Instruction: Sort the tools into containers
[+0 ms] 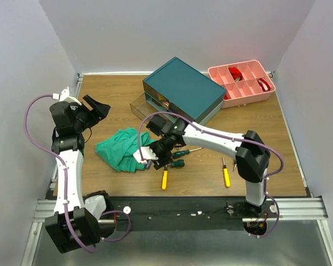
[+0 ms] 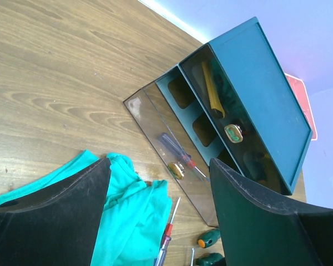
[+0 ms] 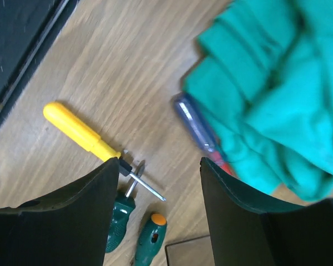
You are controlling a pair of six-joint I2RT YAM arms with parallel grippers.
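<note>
From above, a dark teal box (image 1: 184,90) is seen at the far middle of the wooden surface (image 1: 111,91). One clear drawer (image 1: 142,105) is pulled out on the box's left side. A pink tray (image 1: 241,83) stands just right of the box. A green cloth (image 1: 121,148) lies left of centre, and the right arm (image 1: 222,139) is stretched to its near right edge. Two green-handled screwdrivers (image 1: 179,163) lie just beside that arm's wrist. One yellow-handled screwdriver (image 1: 165,179) lies nearer the edge, and a second yellow-handled screwdriver (image 1: 226,176) lies well apart to the right. The left arm (image 1: 66,160) is raised over the left side of the surface.

In the left wrist view, the left jaws are spread wide with nothing between the dark fingers (image 2: 72,210), above the cloth and the surface. The pulled-out drawer holds a red-and-blue-handled screwdriver (image 2: 175,147) and a small amber-ended piece (image 2: 176,169) that is too unclear to name. A yellow handle (image 2: 212,94) and a green handle (image 2: 233,132) lie in the upper drawer (image 2: 250,160).

In the right wrist view, the right jaws are likewise parted and grasp nothing. A blue-handled screwdriver (image 3: 197,127) lies between them and farther out, its tip end against the cloth's edge. The yellow-handled screwdriver lies to the left, and the two green handles lie near the lower edge.
</note>
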